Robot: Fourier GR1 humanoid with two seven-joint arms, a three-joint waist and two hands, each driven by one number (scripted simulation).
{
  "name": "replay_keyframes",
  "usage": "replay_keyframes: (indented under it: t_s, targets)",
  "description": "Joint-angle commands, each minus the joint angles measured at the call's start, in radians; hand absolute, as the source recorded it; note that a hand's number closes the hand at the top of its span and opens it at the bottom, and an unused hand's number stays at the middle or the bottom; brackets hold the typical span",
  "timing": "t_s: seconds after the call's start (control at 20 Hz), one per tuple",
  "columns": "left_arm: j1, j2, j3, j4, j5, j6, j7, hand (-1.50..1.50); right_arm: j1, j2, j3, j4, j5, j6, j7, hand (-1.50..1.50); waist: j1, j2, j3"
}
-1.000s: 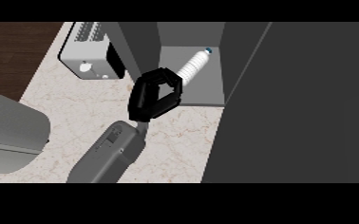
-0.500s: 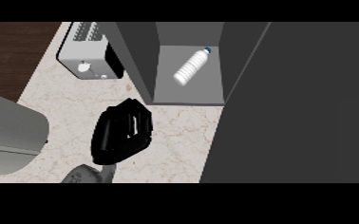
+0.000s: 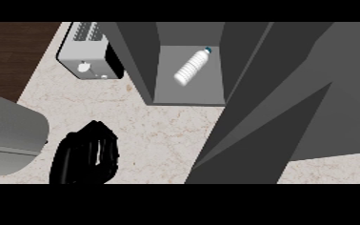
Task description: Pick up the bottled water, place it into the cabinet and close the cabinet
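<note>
Shown farthest left of the cabinet (image 3: 135, 57): a grey rounded object (image 3: 17, 136), cut off at the edge. Shown next, low and left of the cabinet, over the marble counter (image 3: 169, 133): the left hand (image 3: 88, 155), fingers released, grasping nothing, well apart from the cabinet. Shown just beside the cabinet's left wall: a toaster (image 3: 84, 57). Found inside the cabinet, lying tilted on its floor, cap toward the back right: the bottled water (image 3: 191, 67). Found right of the opening, swung wide: the cabinet door (image 3: 281, 100).
</note>
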State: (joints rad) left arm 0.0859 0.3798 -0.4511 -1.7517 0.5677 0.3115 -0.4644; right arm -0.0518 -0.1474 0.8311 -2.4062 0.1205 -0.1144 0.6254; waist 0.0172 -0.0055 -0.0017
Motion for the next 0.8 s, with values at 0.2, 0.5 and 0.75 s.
replay_keyframes:
  t_s: [0.2,0.5,0.75]
  targets:
    - [0.106,0.061,0.106,0.002,0.057,-0.113,-0.072,1.50,-0.290,0.141,0.185,0.172,0.150,-0.094,0.042,1.50,0.004,-0.001,-0.002]
    - [0.168,0.117,0.154,-0.067,0.092,-0.163,-0.063,1.50,-0.440,0.138,0.049,0.274,0.131,-0.217,0.046,1.50,0.030,0.005,-0.003]
    - [0.181,0.166,0.208,-0.091,0.138,-0.206,-0.022,1.50,-0.494,0.137,-0.044,0.368,0.059,-0.269,0.041,1.50,0.034,0.012,-0.001]
